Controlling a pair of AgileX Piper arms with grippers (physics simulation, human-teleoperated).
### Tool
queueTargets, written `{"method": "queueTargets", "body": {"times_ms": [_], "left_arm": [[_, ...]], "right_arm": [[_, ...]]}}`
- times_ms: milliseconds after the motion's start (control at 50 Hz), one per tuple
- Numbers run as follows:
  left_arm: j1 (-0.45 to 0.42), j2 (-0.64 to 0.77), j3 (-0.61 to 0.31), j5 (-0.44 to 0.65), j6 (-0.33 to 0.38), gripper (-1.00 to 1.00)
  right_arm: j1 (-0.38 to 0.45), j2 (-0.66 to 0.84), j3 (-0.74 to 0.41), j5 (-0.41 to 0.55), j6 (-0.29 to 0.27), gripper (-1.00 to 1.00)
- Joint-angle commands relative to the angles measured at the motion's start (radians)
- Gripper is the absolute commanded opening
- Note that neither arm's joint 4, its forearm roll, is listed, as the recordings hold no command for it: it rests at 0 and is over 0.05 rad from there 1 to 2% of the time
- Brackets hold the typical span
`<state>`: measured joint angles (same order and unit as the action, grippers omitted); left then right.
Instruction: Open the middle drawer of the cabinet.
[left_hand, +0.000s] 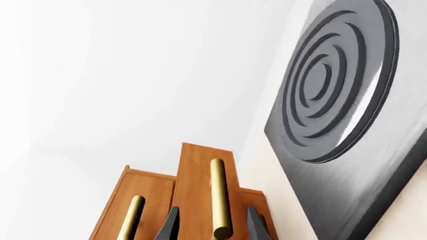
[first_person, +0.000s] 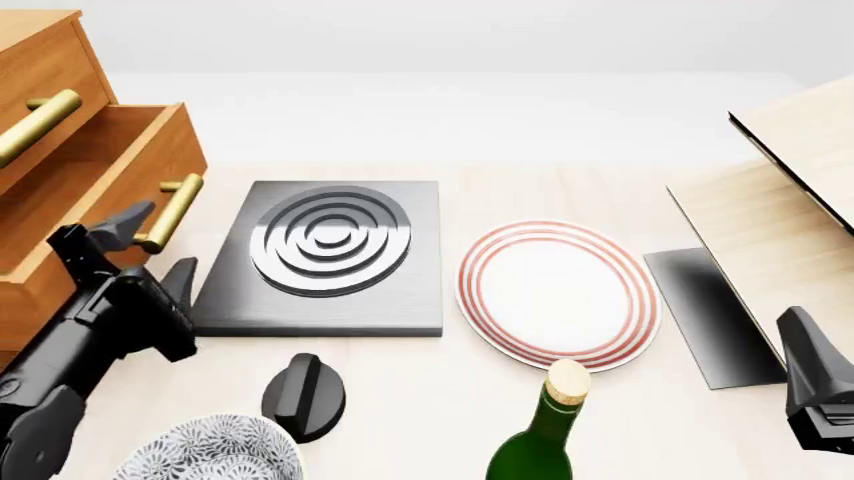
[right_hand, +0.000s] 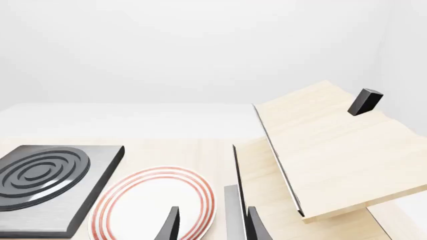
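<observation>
The left pincer (first_person: 150, 248) has its fingers apart on either side of the brass bar handle (first_person: 170, 211) of the middle drawer (first_person: 100, 170), which already juts out from the cabinet (first_person: 40, 60) at the counter's (first_person: 561, 190) far left. I'd back the open fingers away from the bar. The right pincer (right_hand: 212, 226) hangs apart, idle, off to the right of the striped plate (right_hand: 143, 200).
</observation>
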<state>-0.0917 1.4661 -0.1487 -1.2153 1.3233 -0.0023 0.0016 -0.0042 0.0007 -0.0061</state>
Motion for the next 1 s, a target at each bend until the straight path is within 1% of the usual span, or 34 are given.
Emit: {"method": "queueTargets", "body": {"times_ms": [20, 40, 60, 160, 180, 220, 260, 280, 300, 320, 340, 400, 460, 480, 500, 520, 540, 560, 580, 600, 620, 640, 660, 700, 740, 760, 780, 900, 920, 940, 960, 1000], "left_arm": [[-0.058, -0.184, 0.148, -0.005, -0.042, 1.0], [-0.062, -0.188, 0.148, -0.005, -0.042, 1.0], [-0.079, -0.207, 0.149, -0.005, -0.062, 1.0], [-0.095, -0.225, 0.149, 0.0, -0.086, 1.0], [-0.095, -0.362, 0.149, 0.125, -0.1, 1.0], [-0.095, -0.743, 0.149, 0.5, -0.111, 1.0], [-0.092, -1.099, 0.149, 0.846, -0.128, 1.0], [-0.093, -1.228, 0.149, 0.964, -0.129, 1.0], [-0.097, -1.314, 0.149, 1.048, -0.137, 1.0], [-0.1, -1.4, 0.149, 1.13, -0.145, 1.0], [-0.104, -1.455, 0.149, 1.18, -0.146, 1.0], [-0.12, -1.465, 0.149, 1.18, -0.163, 1.0], [-0.133, -1.466, 0.148, 1.173, -0.204, 1.0], [-0.133, -1.466, 0.148, 1.173, -0.204, 1.0], [-0.137, -1.466, 0.148, 1.164, -0.238, 1.0], [-0.15, -1.466, 0.148, 1.162, -0.241, 1.0], [-0.16, -1.466, 0.138, 1.168, -0.265, 1.0], [-0.16, -1.466, 0.138, 1.168, -0.265, 1.0], [-0.158, -1.466, 0.082, 1.214, -0.313, 1.0], [-0.16, -1.466, 0.063, 1.224, -0.325, 1.0], [-0.163, -1.466, 0.018, 1.266, -0.365, 1.0], [-0.162, -1.466, -0.01, 1.287, -0.383, 1.0], [-0.168, -1.466, -0.076, 1.338, -0.42, 1.0], [-0.177, -1.466, -0.149, 1.39, -0.455, 1.0], [-0.162, -1.466, -0.199, 1.44, -0.488, 1.0], [-0.154, -1.466, -0.199, 1.446, -0.482, 1.0], [-0.15, -1.466, -0.218, 1.463, -0.498, 1.0], [-0.12, -1.466, -0.371, 1.643, -0.652, 1.0], [-0.111, -1.466, -0.406, 1.678, -0.69, 1.0], [-0.105, -1.466, -0.422, 1.696, -0.708, 1.0], [-0.08, -1.466, -0.448, 1.724, -0.742, 1.0], [-0.066, -1.466, -0.47, 1.747, -0.777, 1.0]], "right_arm": [[0.0, 0.0, 0.0, 0.0, 0.0, 1.0], [0.0, 0.0, 0.0, 0.0, 0.0, 1.0], [0.0, 0.0, 0.0, 0.0, 0.0, 1.0], [0.0, 0.0, 0.0, 0.0, 0.0, 1.0], [0.0, 0.0, 0.0, 0.0, 0.0, 1.0], [0.0, 0.0, 0.0, 0.0, 0.0, 1.0], [0.0, 0.0, 0.0, 0.0, 0.0, 1.0], [0.0, 0.0, 0.0, 0.0, 0.0, 1.0], [0.0, 0.0, 0.0, 0.0, 0.0, 1.0], [0.0, 0.0, 0.0, 0.0, 0.0, 1.0], [0.0, 0.0, 0.0, 0.0, 0.0, 1.0], [0.0, 0.0, 0.0, 0.0, 0.0, 1.0], [0.0, 0.0, 0.0, 0.0, 0.0, 1.0], [0.0, 0.0, 0.0, 0.0, 0.0, 1.0], [0.0, 0.0, 0.0, 0.0, 0.0, 1.0], [0.0, 0.0, 0.0, 0.0, 0.0, 1.0], [0.0, 0.0, 0.0, 0.0, 0.0, 1.0], [0.0, 0.0, 0.0, 0.0, 0.0, 1.0], [0.0, 0.0, 0.0, 0.0, 0.0, 1.0], [0.0, 0.0, 0.0, 0.0, 0.0, 1.0], [0.0, 0.0, 0.0, 0.0, 0.0, 1.0], [0.0, 0.0, 0.0, 0.0, 0.0, 1.0], [0.0, 0.0, 0.0, 0.0, 0.0, 1.0], [0.0, 0.0, 0.0, 0.0, 0.0, 1.0], [0.0, 0.0, 0.0, 0.0, 0.0, 1.0], [0.0, 0.0, 0.0, 0.0, 0.0, 1.0], [0.0, 0.0, 0.0, 0.0, 0.0, 1.0], [0.0, 0.0, 0.0, 0.0, 0.0, 1.0], [0.0, 0.0, 0.0, 0.0, 0.0, 1.0], [0.0, 0.0, 0.0, 0.0, 0.0, 1.0], [0.0, 0.0, 0.0, 0.0, 0.0, 1.0], [0.0, 0.0, 0.0, 0.0, 0.0, 1.0]]}}
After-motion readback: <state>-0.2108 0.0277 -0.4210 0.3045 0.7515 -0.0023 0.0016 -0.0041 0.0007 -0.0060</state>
